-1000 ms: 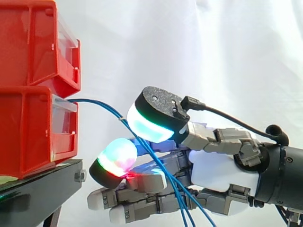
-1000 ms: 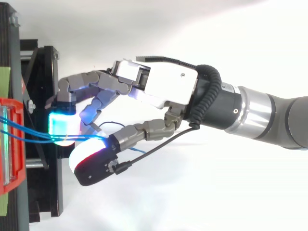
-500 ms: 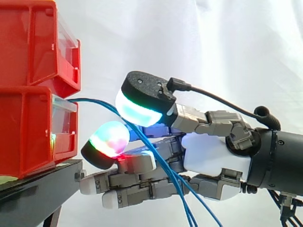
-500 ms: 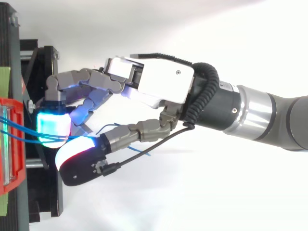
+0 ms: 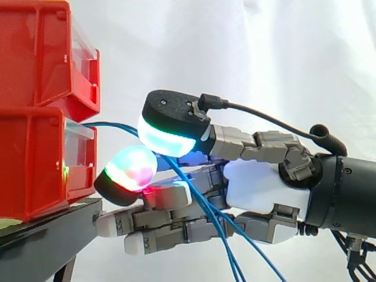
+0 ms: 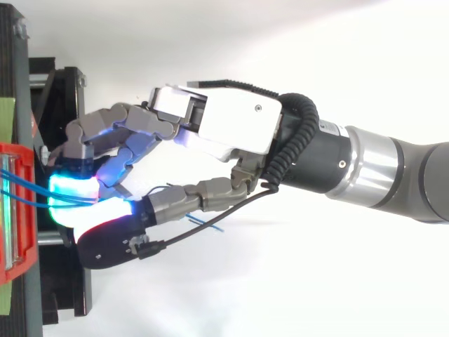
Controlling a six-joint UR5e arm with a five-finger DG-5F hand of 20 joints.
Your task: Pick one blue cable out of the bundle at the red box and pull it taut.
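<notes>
Against the white curtain (image 5: 247, 53) I see the hand (image 5: 264, 188) beside the lower red bin (image 5: 35, 158), thumb and finger pads (image 5: 167, 132) pinching the blue cables (image 5: 205, 211) running from that bin.

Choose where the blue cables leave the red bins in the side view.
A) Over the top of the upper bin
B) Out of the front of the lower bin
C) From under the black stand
B: the blue cables come out at the clear front of the lower red bin, then slope down past the hand.
</notes>
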